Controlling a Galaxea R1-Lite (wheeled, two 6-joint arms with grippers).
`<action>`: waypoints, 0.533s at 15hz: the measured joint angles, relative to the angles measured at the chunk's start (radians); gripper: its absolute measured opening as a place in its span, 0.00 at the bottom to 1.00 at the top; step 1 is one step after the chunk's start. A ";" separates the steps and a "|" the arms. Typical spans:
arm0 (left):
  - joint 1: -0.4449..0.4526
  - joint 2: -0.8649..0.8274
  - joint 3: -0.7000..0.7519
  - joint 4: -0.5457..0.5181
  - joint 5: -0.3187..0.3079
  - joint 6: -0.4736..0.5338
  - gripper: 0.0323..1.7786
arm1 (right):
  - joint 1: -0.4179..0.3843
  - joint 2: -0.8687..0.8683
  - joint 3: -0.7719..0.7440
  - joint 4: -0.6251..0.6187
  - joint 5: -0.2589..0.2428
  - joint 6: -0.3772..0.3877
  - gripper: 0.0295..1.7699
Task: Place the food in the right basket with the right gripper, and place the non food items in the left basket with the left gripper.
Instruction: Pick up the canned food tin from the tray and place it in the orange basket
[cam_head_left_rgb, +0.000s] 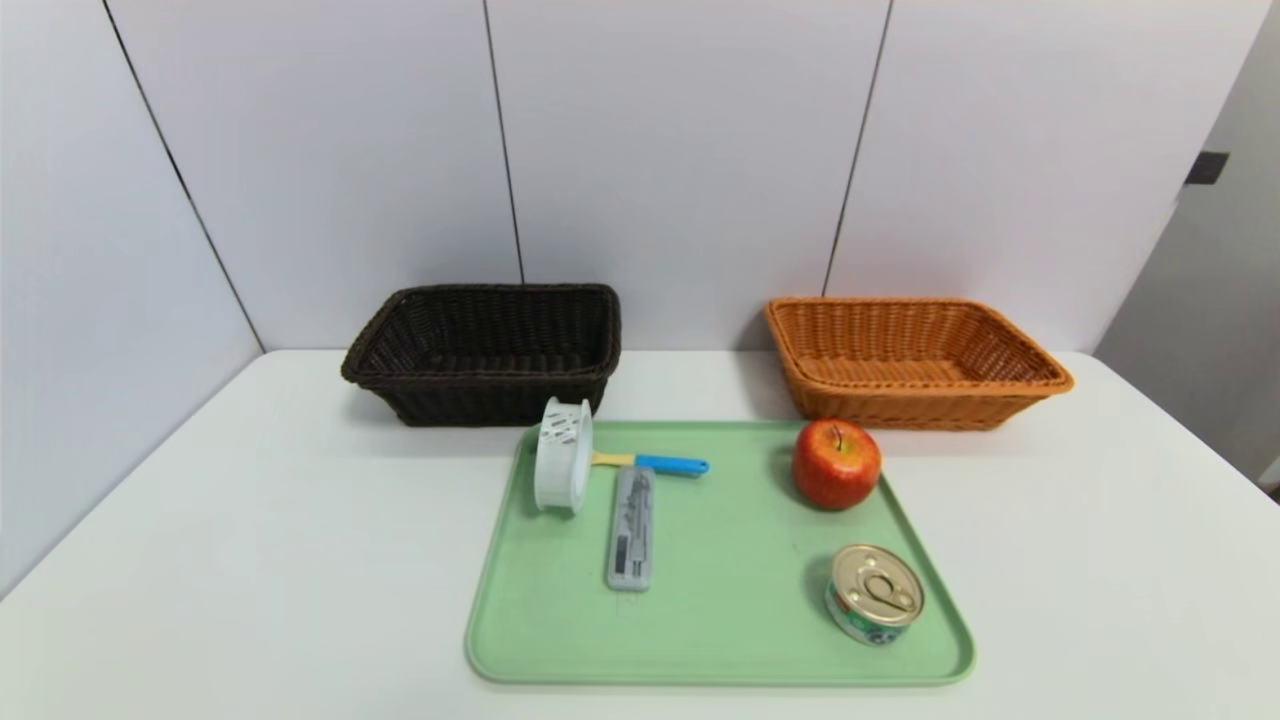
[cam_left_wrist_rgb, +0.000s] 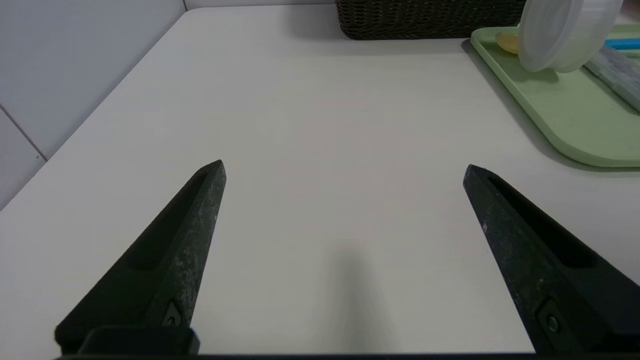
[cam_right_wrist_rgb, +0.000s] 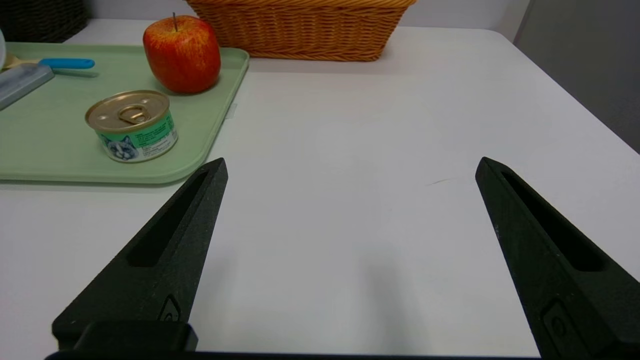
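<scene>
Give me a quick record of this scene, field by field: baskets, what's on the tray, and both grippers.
dark basket: empty, left rear
orange basket: empty, right rear
tray: green, centre of table
food: apple, tin, right side of tray
non-food: strainer cup on its side, grey case, blue-handled utensil, left side
left gripper: open, over bare table
right gripper: open, over bare table

Left gripper (cam_left_wrist_rgb: 345, 167): two black pointed fingers (cam_left_wrist_rgb: 190, 220) spread wide apart, nothing between them, pointing forward and level over near left part of table. Right gripper (cam_right_wrist_rgb: 350, 167): same black pointed fingers (cam_right_wrist_rgb: 525, 225), spread wide, nothing held, pointing forward and level over near right part of table. Neither arm shows in head view. Both grippers clear of everything, touching nothing.
</scene>
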 joint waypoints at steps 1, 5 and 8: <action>0.000 0.000 0.000 0.000 0.000 -0.002 0.95 | 0.000 0.000 0.000 0.000 0.001 -0.002 0.97; 0.000 0.000 0.000 0.000 -0.001 -0.003 0.95 | 0.000 0.000 0.000 -0.003 0.016 -0.018 0.97; 0.000 0.000 0.000 0.000 -0.001 0.000 0.95 | 0.000 0.000 0.000 0.000 0.020 -0.024 0.97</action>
